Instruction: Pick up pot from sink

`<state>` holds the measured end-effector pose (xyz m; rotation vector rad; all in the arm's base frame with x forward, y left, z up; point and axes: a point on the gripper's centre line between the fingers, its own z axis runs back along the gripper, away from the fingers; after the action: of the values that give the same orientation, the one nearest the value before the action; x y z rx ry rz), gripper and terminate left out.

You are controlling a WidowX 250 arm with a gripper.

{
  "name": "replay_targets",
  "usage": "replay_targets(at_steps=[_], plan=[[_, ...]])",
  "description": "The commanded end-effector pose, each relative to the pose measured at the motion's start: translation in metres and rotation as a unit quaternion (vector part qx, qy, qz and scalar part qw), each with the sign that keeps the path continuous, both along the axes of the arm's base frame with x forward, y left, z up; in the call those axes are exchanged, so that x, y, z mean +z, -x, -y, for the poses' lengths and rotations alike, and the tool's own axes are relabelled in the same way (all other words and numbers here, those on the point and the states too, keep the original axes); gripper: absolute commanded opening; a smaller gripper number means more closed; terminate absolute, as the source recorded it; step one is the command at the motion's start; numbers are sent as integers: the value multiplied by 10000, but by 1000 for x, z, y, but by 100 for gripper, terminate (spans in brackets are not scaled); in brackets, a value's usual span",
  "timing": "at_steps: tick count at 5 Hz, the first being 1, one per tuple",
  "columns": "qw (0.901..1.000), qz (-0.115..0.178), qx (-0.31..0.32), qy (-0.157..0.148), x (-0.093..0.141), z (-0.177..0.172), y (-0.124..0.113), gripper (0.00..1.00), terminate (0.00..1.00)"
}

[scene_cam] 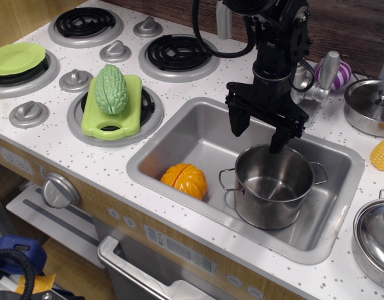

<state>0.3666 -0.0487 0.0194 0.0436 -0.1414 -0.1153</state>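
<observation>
The shiny steel pot [273, 186] stands upright and lidless in the right half of the sink [179, 140], with a wire loop handle on each side. My black gripper [259, 133] hangs open just above the pot's far-left rim. Its right finger [278, 139] reaches down to the rim's back edge; its left finger [237, 123] is outside the pot over the basin. It holds nothing.
An orange toy fruit [184, 180] lies in the sink's left front. A green cutting board with a green vegetable [111, 89] sits on a burner to the left. A faucet [324, 78], a lidded steel pot [371, 106], yellow corn [383, 154] and a domed-lid pan [374, 239] stand at the right.
</observation>
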Motion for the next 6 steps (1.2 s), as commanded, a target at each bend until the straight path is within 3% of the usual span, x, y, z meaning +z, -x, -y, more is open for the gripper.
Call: replay_targets(at_steps=[1, 2, 4, 5, 6], plan=[[10000, 0, 0, 0, 0, 0, 0, 100, 0], [9997, 22, -22, 226, -11, -8, -4, 100, 0], [9972, 485, 29, 572, -38, -16, 0, 100, 0], [9955, 538, 155, 762, -41, -14, 1, 0, 0], [9961, 517, 184, 697, -37, -12, 1, 0, 0]])
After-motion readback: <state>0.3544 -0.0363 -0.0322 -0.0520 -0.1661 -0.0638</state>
